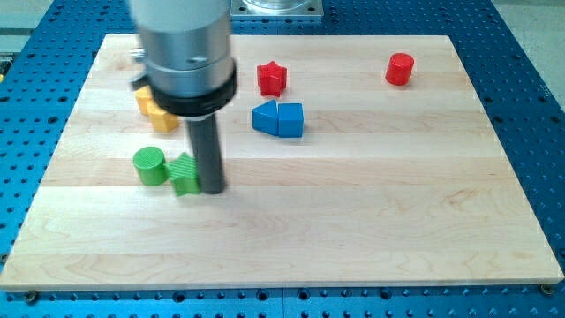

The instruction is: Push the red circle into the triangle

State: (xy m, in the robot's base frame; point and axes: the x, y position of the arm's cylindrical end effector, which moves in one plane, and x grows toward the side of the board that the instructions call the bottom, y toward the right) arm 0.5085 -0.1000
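Observation:
The red circle (400,69), a short red cylinder, stands near the view's top right of the wooden board (353,212). Two blue blocks touch each other at the upper middle: a blue triangle-like block (264,117) on the left and a blue cube-like block (291,119) on the right. My tip (211,188) is at the view's left of centre, touching the right side of a green star block (184,174). It is far to the lower left of the red circle.
A green cylinder (150,166) stands just left of the green star. A red star (272,78) lies above the blue blocks. A yellow block (156,112) is partly hidden behind the arm's body (187,53).

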